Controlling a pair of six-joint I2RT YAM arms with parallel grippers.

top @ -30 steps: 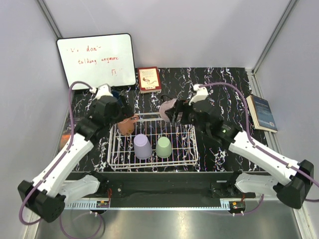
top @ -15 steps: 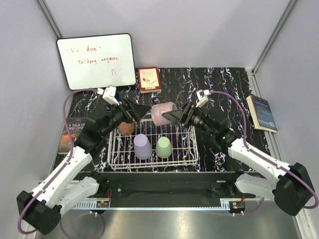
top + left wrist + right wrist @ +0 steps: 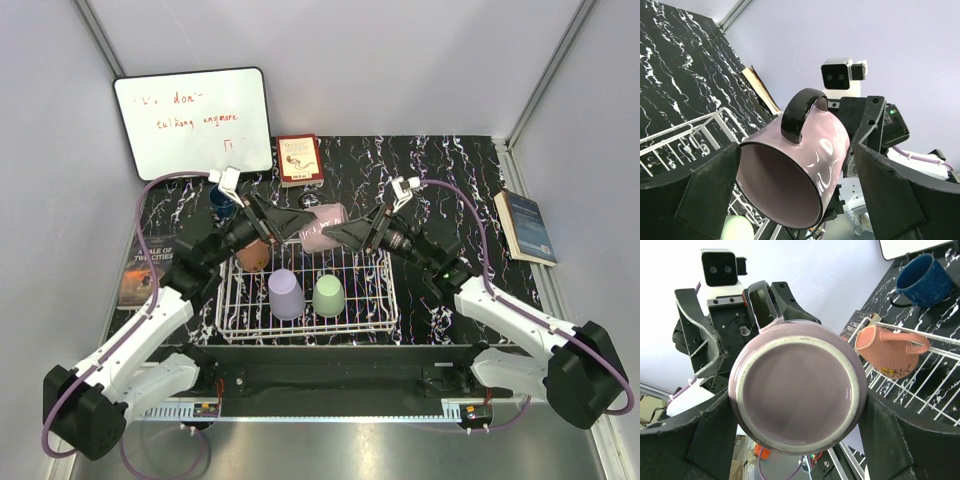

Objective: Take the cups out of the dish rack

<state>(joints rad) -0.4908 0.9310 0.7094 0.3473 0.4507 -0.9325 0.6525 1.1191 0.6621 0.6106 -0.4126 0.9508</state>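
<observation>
table: black marble (image 3: 450, 160), pale walls around.
rack (image 3: 385, 300): white wire, at the table's near middle.
in rack: lavender cup (image 3: 286, 293) and green cup (image 3: 328, 295) upside down; terracotta mug (image 3: 255, 255) upside down at back left.
pink mug (image 3: 325, 228): sideways in the air over the rack's back edge, between both grippers.
right gripper (image 3: 796, 395): clamped on its base.
left gripper (image 3: 797, 150): jaws spread wide around its rim end.
blue mug (image 3: 222, 200): on table, behind the rack's left.

2 cups, lavender (image 3: 286, 294) and green (image 3: 328, 295), stand inverted in the white rack (image 3: 365, 295); a mauve mug (image 3: 322, 226) hangs sideways above.
</observation>
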